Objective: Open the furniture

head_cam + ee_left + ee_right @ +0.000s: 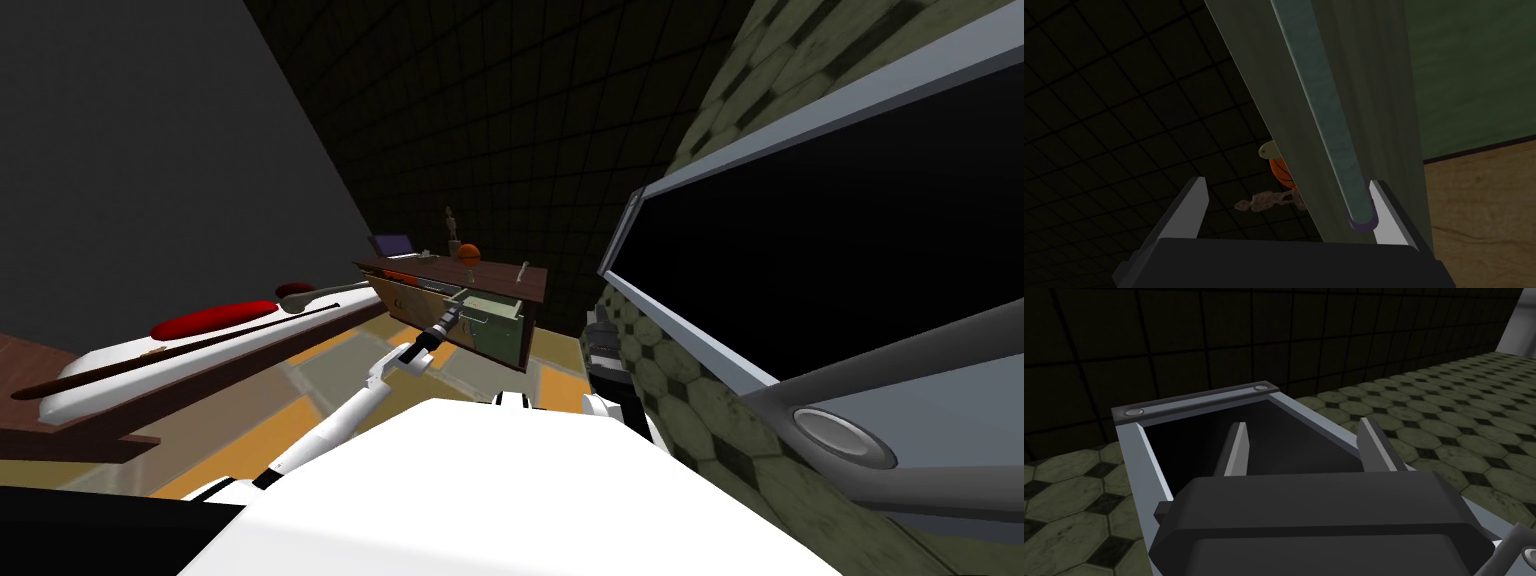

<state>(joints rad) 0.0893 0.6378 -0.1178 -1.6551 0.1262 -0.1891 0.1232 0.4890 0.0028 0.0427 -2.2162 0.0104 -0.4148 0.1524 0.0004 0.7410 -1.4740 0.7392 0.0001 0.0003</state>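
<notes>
my left pincer (1286, 181) is apart at the green drawer (497, 322), which stands pulled out of the worktop (497, 277); the drawer's handle (1324, 125) lies between my fingers, touching one. my right pincer (1304, 425) is apart too.

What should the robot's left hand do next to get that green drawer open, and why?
Probably close the left gripper on the handle. Its fingers stand open, and the grey-green bar sits between them, close against one finger. The green drawer looks partly out of the desk, so a firm grip should come before any pulling.
</notes>
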